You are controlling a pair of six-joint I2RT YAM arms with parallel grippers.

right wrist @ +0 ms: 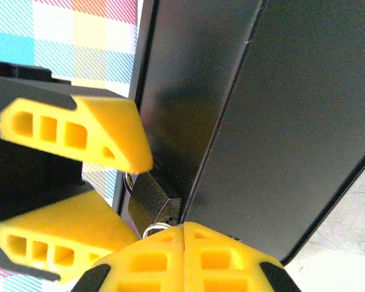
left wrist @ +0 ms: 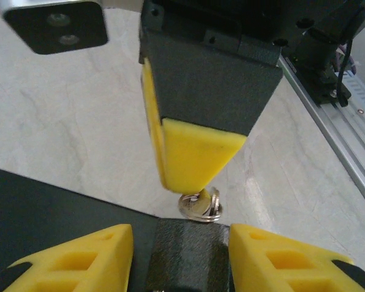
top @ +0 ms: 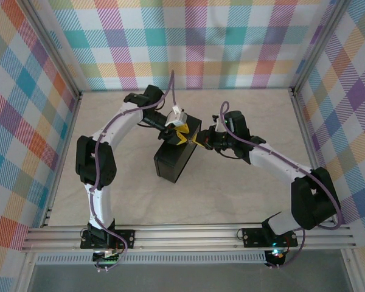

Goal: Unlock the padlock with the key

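Left gripper (top: 181, 135) and right gripper (top: 202, 141) meet at the black box (top: 172, 163).

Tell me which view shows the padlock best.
Right wrist. The padlock sits close up, a dark textured block between the left gripper's fingers, beside the box. Left wrist catches one face of it, cut by the bottom edge. In the top view it is too small to make out.
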